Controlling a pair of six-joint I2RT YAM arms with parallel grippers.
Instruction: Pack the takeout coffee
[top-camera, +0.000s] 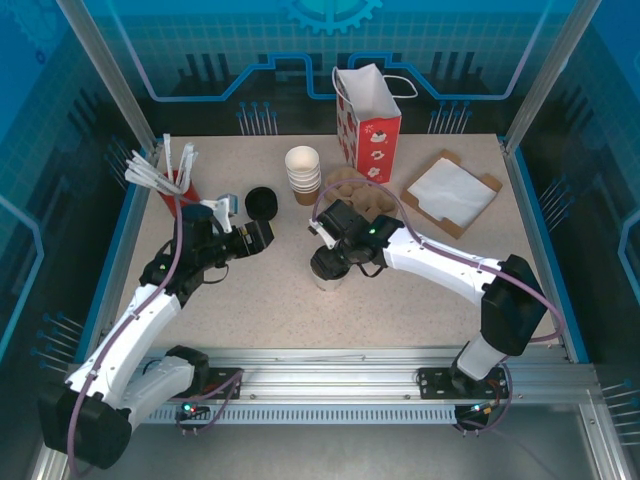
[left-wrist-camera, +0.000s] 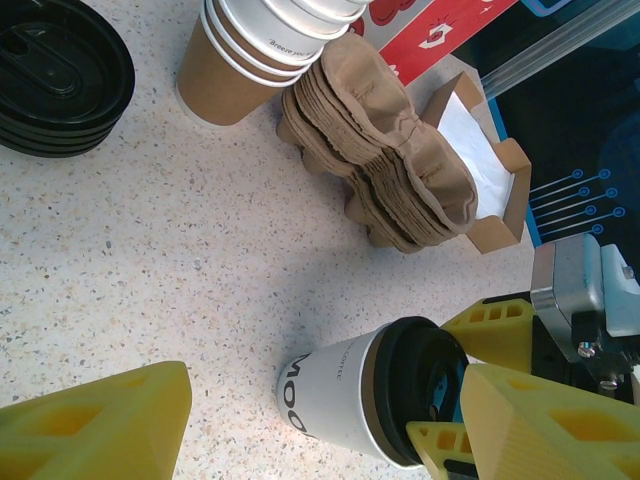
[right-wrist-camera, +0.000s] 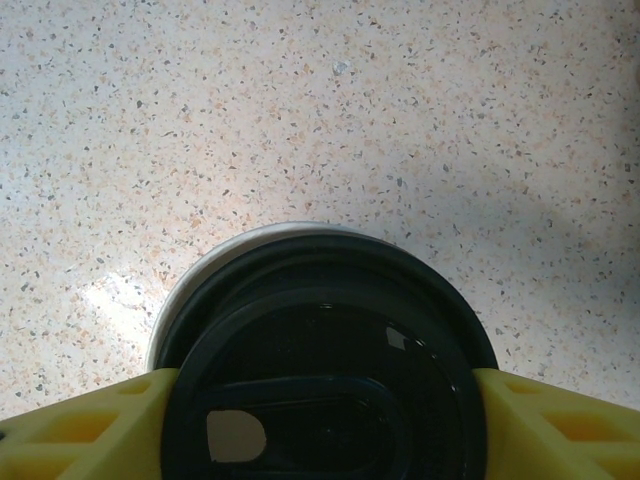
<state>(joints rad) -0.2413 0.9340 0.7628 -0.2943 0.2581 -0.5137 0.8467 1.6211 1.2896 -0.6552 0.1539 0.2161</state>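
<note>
Right gripper (right-wrist-camera: 325, 405) pinches the takeout coffee (top-camera: 327, 272) at its lid (right-wrist-camera: 320, 330), near the cup stack (top-camera: 303, 170). Paper walls look light, crushable; lid may pop. Left gripper (top-camera: 264, 236) spread.

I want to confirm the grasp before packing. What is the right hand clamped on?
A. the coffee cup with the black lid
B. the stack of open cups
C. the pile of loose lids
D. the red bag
A: the right hand has its yellow fingers against both sides of the black lid of the coffee cup.
</note>
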